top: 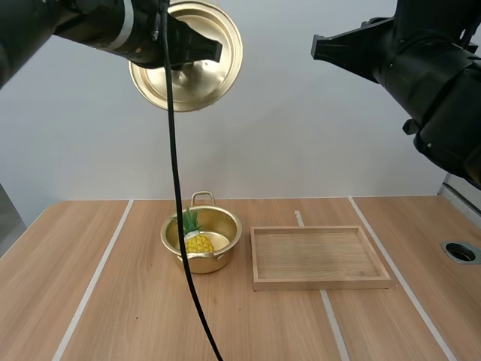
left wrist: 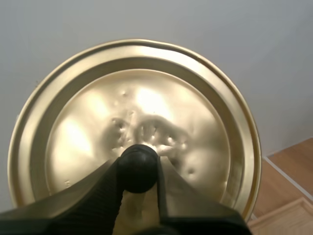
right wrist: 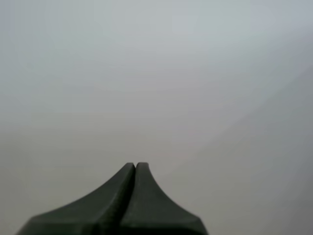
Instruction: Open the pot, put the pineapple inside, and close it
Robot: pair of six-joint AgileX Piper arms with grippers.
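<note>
A gold pot (top: 201,241) stands lidless on the wooden table, and a small yellow pineapple (top: 197,239) with green leaves lies inside it. High above the pot my left gripper (top: 197,54) holds the gold lid (top: 186,54) tilted on edge. In the left wrist view the lid (left wrist: 132,122) faces me, and my left gripper (left wrist: 137,169) is shut on its black knob (left wrist: 137,168). My right gripper (top: 316,47) hangs high over the tray side, pointing left. In the right wrist view its fingers (right wrist: 135,167) lie together as one dark wedge, holding nothing.
A shallow wooden tray (top: 319,257) lies just right of the pot. A round metal grommet (top: 460,252) sits in the table near the right edge. Pale lines run across the tabletop.
</note>
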